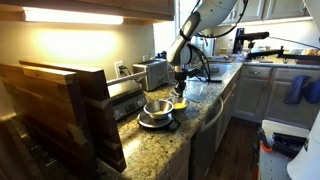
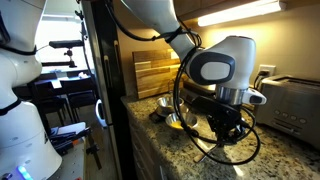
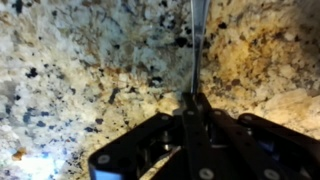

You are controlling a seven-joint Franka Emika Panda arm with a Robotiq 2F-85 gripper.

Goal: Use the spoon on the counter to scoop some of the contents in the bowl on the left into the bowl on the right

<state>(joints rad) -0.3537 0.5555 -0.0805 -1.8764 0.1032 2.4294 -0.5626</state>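
Observation:
In the wrist view my gripper (image 3: 196, 97) is low over the speckled counter (image 3: 80, 70), its jaws shut together on the thin metal handle of the spoon (image 3: 199, 30), which runs away from the fingertips across the stone. The spoon's scoop end is out of frame. In both exterior views the gripper (image 1: 181, 88) (image 2: 226, 128) hangs close to the counter beside two bowls: a steel bowl (image 1: 157, 108) (image 2: 163, 103) on a dark plate and a small steel bowl (image 1: 181, 103) (image 2: 177, 121). The small bowl holds something yellow.
A toaster (image 1: 152, 72) (image 2: 292, 98) stands against the wall behind the bowls. Wooden boards (image 1: 60, 100) (image 2: 153, 68) stand on edge at one end of the counter (image 1: 205, 100). A black cable (image 2: 205, 150) loops below the gripper. A sink tap (image 1: 205, 62) lies farther along.

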